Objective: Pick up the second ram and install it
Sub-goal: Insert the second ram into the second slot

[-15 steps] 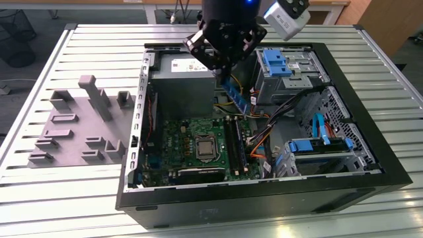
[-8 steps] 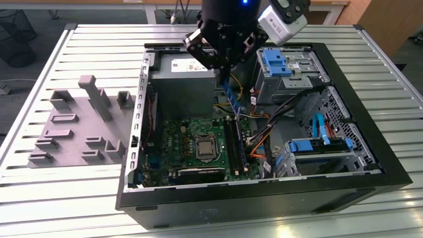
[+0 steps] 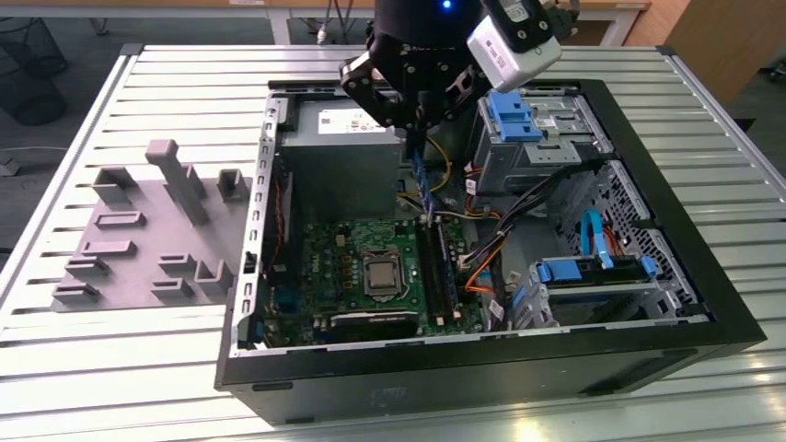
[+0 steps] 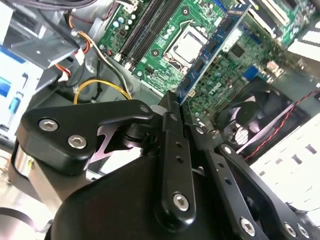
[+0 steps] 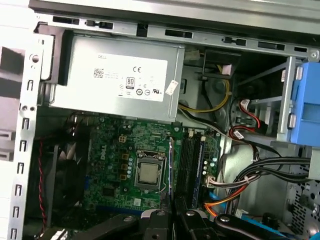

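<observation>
Metal slats form the bench [image 3: 147,83], which carries an open computer case [image 3: 687,304] near its middle and a grey holder block [image 3: 147,230] toward the exterior view's left edge. Inside the case, a grey power supply [image 3: 338,157] sits at the far wall, with the green motherboard [image 3: 356,249] below it and the processor socket [image 3: 383,274] near the board's centre. The memory slots [image 3: 445,262] run beside the socket, on the exterior view's right of it.

The claw [image 3: 415,118] hangs above the case, pinching the second ram [image 3: 421,175] by one end. The stick hangs edge-down over the board and is not yet seated. In the second wrist view the ram [image 4: 212,47] extends away from the fingers [image 4: 172,130] across the board.

Risks, by judgement:
- The stick appears to lie near, not directly over, a slot; a descent off-line would strike the slot wall or the socket.
- A grip at one end permits tilt, so one end may seat alone.
- Yellow cables [image 3: 457,180] lie near the path and could snag.
</observation>
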`<state>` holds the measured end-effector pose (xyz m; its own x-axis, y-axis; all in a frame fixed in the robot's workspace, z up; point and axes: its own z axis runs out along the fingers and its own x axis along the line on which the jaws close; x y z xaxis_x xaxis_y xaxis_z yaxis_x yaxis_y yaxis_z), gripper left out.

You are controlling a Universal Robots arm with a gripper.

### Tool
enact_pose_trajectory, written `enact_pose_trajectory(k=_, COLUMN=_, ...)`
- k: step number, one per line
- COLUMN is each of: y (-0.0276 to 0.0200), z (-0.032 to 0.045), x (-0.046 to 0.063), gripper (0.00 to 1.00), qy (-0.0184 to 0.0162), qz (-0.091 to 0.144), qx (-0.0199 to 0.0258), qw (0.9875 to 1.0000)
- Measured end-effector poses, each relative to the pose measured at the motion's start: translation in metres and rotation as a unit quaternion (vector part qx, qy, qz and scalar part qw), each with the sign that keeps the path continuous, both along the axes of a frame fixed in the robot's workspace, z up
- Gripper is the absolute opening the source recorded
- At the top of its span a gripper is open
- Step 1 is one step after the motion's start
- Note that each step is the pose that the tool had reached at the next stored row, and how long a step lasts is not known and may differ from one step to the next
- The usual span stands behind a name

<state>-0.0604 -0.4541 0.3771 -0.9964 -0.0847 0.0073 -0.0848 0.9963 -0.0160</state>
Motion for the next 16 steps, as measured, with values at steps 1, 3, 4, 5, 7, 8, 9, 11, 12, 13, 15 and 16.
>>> enact_pose_trajectory(k=1, y=0.0, z=-0.0001, x=0.0, gripper=0.14, qy=0.0, qz=-0.005, qx=-0.0002, qw=1.0)
enact_pose_trajectory(k=3, y=0.0, z=-0.0001, x=0.0, gripper=0.14, qy=0.0, qz=-0.005, qx=-0.0002, qw=1.0)
enact_pose_trajectory(k=4, y=0.0, z=-0.0001, x=0.0, gripper=0.14, qy=0.0, qz=-0.005, qx=-0.0002, qw=1.0)
enact_pose_trajectory(k=5, y=0.0, z=-0.0001, x=0.0, gripper=0.14, qy=0.0, qz=-0.005, qx=-0.0003, qw=1.0)
enact_pose_trajectory(k=7, y=0.0001, z=-0.0011, x=0.001, gripper=0.14, qy=-0.0001, qz=-0.006, qx=-0.0002, qw=1.0)
enact_pose_trajectory(k=8, y=0.0, z=-0.0023, x=0.002, gripper=0.14, qy=-0.0001, qz=-0.009, qx=-0.0002, qw=1.0)
enact_pose_trajectory(k=9, y=0.0, z=-0.0038, x=0.003, gripper=0.14, qy=-0.0001, qz=-0.011, qx=-0.0003, qw=0.9999)
enact_pose_trajectory(k=11, y=0.0, z=-0.0071, x=0.006, gripper=0.14, qy=-0.0001, qz=-0.015, qx=-0.0003, qw=0.9999)
enact_pose_trajectory(k=12, y=0.0, z=-0.0087, x=0.008, gripper=0.14, qy=-0.0001, qz=-0.016, qx=-0.0003, qw=0.9999)
enact_pose_trajectory(k=13, y=0.0, z=-0.01, x=0.01, gripper=0.14, qy=-0.0003, qz=-0.017, qx=-0.0002, qw=0.9999)
enact_pose_trajectory(k=15, y=0.0, z=-0.0123, x=0.012, gripper=0.14, qy=-0.0014, qz=-0.019, qx=-0.0003, qw=0.9998)
enact_pose_trajectory(k=16, y=0.0, z=-0.0138, x=0.015, gripper=0.14, qy=-0.0016, qz=-0.019, qx=-0.0003, qw=0.9998)
